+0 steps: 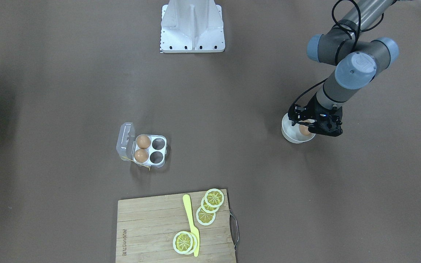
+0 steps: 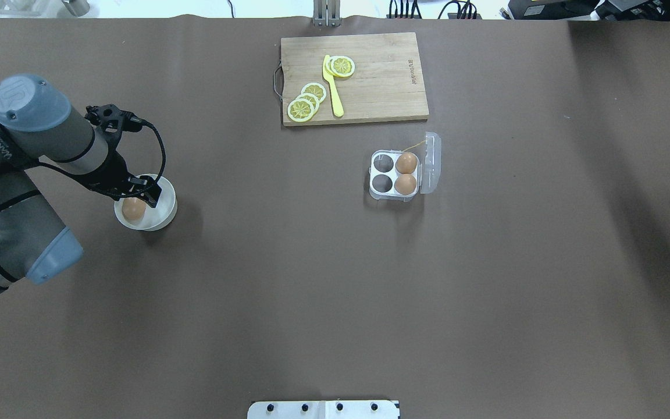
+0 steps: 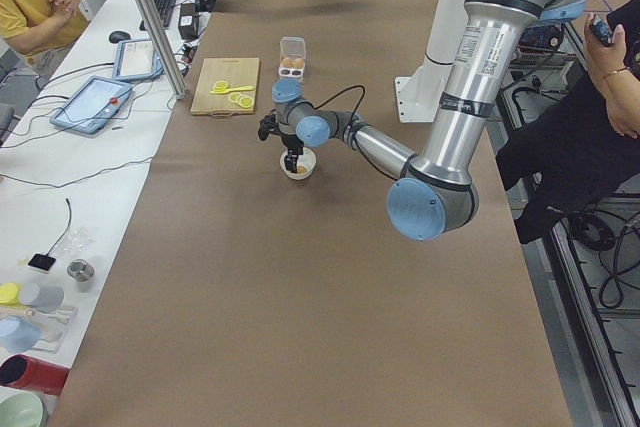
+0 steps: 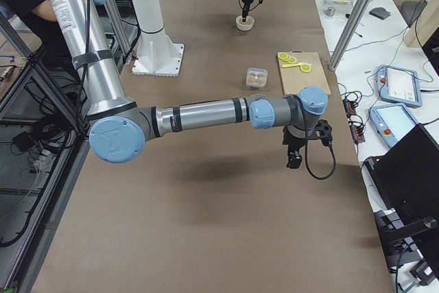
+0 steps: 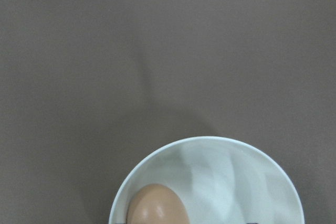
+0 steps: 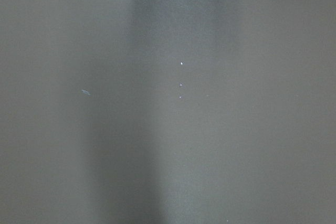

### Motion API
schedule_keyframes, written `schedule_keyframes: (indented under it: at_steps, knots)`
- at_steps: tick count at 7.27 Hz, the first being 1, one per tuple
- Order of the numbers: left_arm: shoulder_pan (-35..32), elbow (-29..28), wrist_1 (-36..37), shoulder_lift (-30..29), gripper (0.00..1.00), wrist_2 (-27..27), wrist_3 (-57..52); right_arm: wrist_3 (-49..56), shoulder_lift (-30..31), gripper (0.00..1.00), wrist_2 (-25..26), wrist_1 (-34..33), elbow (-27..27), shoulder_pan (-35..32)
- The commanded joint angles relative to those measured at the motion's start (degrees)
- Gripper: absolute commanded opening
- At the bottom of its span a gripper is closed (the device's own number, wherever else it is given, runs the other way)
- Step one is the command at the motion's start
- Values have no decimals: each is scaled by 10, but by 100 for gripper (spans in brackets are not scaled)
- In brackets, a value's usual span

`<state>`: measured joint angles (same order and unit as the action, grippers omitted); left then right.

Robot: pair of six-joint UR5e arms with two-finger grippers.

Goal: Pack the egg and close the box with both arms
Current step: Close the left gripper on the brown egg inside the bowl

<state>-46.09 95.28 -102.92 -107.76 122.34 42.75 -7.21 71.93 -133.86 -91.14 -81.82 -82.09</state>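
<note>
The egg lies in a round white bowl on the brown table; it also shows in the overhead view and the left wrist view. My left gripper hangs just over the bowl, its fingers apart around the egg, open. The box stands mid-table with its clear lid swung open, two brown eggs in the cells beside the lid and two cells empty. My right gripper hovers over bare table far from the box; it is open.
A wooden cutting board with lemon slices and a yellow knife lies on the operators' side of the box. The white robot base stands at the table's edge. People sit along both table sides.
</note>
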Motion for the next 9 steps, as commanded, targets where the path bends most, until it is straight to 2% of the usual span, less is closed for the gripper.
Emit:
schedule_keyframes:
  at_steps: [1, 7, 9]
  knots:
    - [6, -2, 0, 0, 81, -1, 1, 0, -1, 100, 0, 0, 0, 0]
    - [22, -3, 1, 0, 80, -13, 3, 0, 0, 100, 1, 0, -1, 0]
    - [22, -13, 0, 0, 73, -13, 0, 0, 0, 100, 1, 0, -1, 0]
